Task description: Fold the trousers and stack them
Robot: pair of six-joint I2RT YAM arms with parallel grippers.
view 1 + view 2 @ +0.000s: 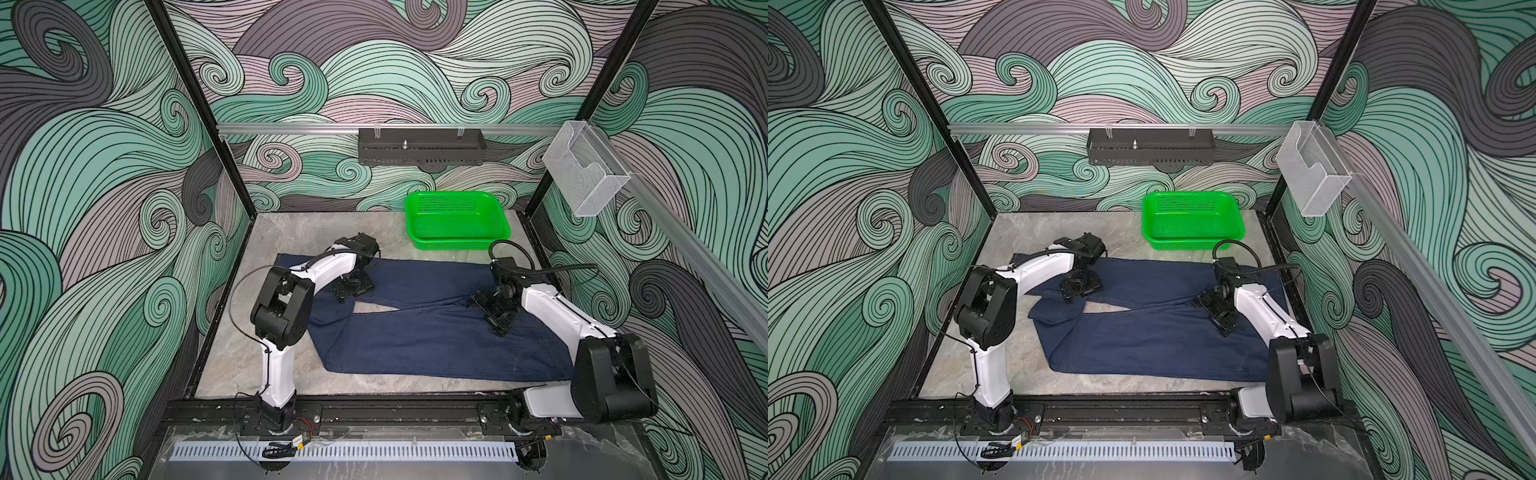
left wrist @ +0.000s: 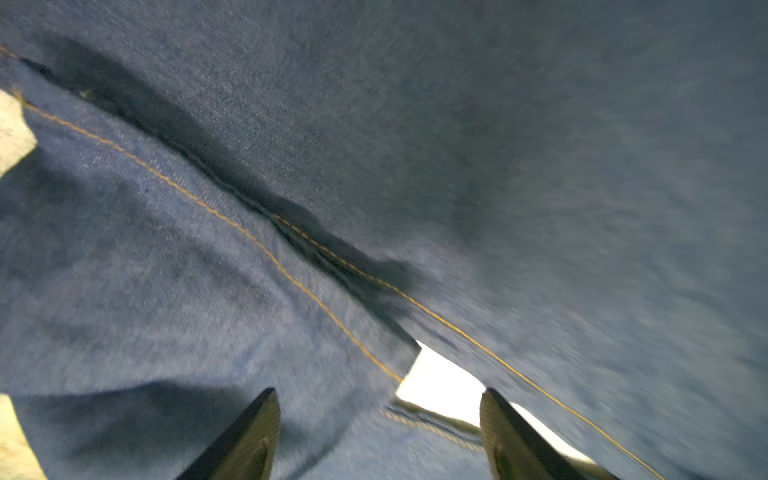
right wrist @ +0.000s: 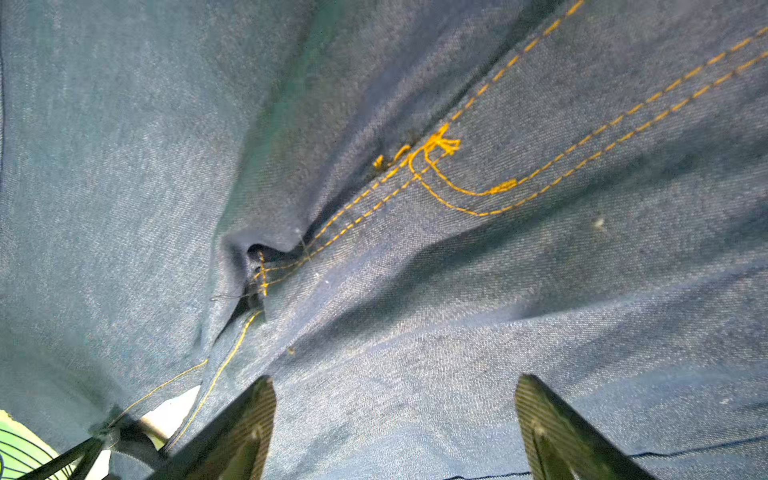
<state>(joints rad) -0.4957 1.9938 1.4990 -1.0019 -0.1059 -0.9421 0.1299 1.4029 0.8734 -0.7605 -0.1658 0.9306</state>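
1. The trousers (image 1: 415,332) are dark navy denim and lie spread on the tabletop, one leg end folded over, on the near side of the green basket (image 1: 457,220), close to it; I cannot tell whether they touch it.
2. The waist end lies nearer the basket, under the right arm. The two legs run away from it toward the left arm.
3. The legs part slightly, which leaves a thin wedge of bare tabletop (image 1: 374,308) between them.
4. Orange-yellow stitching (image 3: 540,174) runs in double rows and curves around the fly. The cloth puckers at the crotch, and a single stitched seam (image 2: 249,232) runs along each leg.
5. The left gripper (image 1: 353,286) is over the leg nearer the basket. In the left wrist view its fingers (image 2: 249,436) stand apart with nothing between them.
6. The right gripper (image 1: 494,311) is over the crotch area. In the right wrist view its fingers (image 3: 552,428) are spread wide and hold no cloth.
7. The tabletop (image 1: 291,232) is grey, marble-patterned stone.
8. The walls (image 1: 104,166) carry swirling waves in green, grey and pale mauve.
9. On the back wall above the basket, a metal rail (image 1: 291,129) holds a black perforated tray (image 1: 422,146).
10. A whitish mesh holder (image 1: 586,174) hangs to the right of the basket.
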